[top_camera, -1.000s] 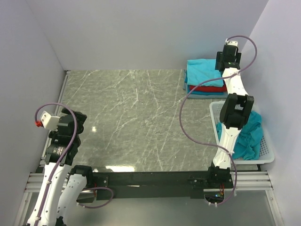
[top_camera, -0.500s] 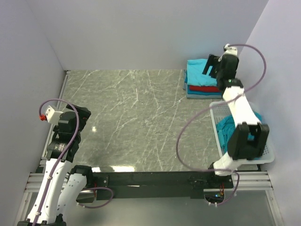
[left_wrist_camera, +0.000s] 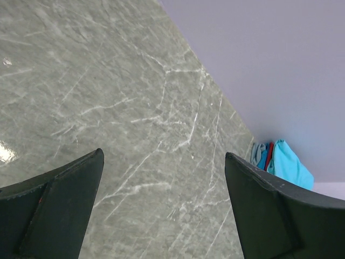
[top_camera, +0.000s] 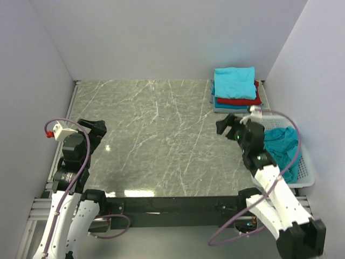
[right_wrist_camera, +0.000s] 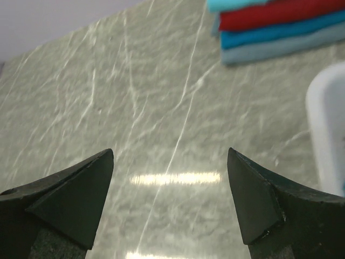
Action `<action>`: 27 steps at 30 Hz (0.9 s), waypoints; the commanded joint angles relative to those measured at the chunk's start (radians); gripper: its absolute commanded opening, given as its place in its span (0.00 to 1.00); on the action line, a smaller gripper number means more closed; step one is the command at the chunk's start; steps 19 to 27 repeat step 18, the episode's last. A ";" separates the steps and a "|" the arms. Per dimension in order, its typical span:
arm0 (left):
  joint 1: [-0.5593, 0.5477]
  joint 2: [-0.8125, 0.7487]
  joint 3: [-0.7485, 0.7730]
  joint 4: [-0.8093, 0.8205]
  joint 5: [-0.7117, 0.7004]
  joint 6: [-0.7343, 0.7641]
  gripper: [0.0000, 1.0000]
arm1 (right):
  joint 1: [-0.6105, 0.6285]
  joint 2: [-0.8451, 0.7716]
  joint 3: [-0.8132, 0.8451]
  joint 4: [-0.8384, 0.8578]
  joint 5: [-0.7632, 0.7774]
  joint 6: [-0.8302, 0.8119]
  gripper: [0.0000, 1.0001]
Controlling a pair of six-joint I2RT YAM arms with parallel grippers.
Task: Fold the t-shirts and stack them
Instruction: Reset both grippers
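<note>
A stack of folded t-shirts [top_camera: 235, 89] lies at the far right corner, turquoise on top, with red and blue layers below; it also shows in the right wrist view [right_wrist_camera: 275, 24] and in the left wrist view [left_wrist_camera: 280, 162]. A crumpled turquoise t-shirt [top_camera: 283, 148] lies in the white basket [top_camera: 304, 181] on the right. My right gripper [top_camera: 225, 125] is open and empty above the table, left of the basket. My left gripper [top_camera: 97, 128] is open and empty at the near left.
The grey marble table [top_camera: 156, 140] spans the middle. Pale walls close in the left, back and right sides. The basket's white rim [right_wrist_camera: 323, 129] shows at the right of the right wrist view.
My right arm has swung back from over the folded stack toward the near side, and its gripper now hangs left of the basket. My left gripper has turned slightly toward the table.
</note>
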 commanded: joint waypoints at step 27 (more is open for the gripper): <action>0.003 -0.146 -0.060 -0.003 0.098 0.045 0.99 | 0.010 -0.410 -0.285 -0.013 -0.083 0.052 0.94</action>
